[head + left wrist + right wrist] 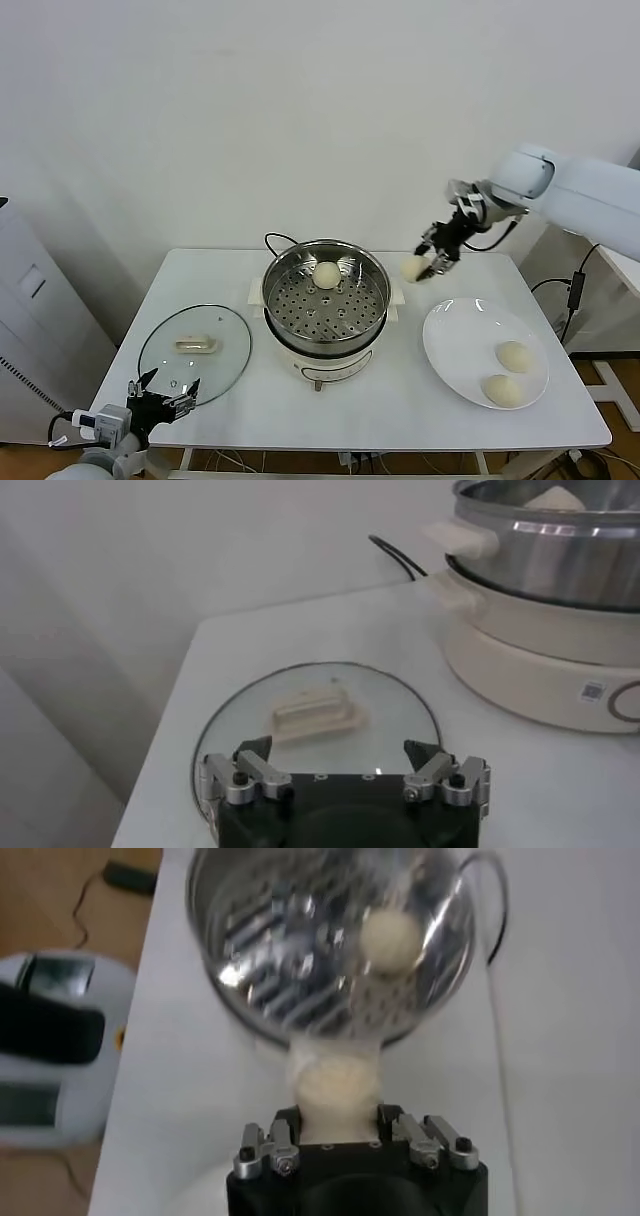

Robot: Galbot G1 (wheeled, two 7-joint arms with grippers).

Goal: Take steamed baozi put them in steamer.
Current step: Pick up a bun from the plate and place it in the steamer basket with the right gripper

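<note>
The right pincer [428, 262] pinches a steamed baozi [413, 269] in the air, just beside the steamer [325, 300] rim on its right, so the basket lies leftward. One bun [326, 273] sits inside; two [513, 356] wait on the white plate [450, 340]. The left pincer [160, 400], spread wide, idles by the glass lid [170, 340] on the white tabletop [400, 410].

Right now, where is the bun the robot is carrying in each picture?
Head view: the carried bun hangs in the right end effector, just right of the steamer.
Left wrist view: not in it.
Right wrist view: carried bun, low centre, between the fingers.
Shared landmark: the steamer.
</note>
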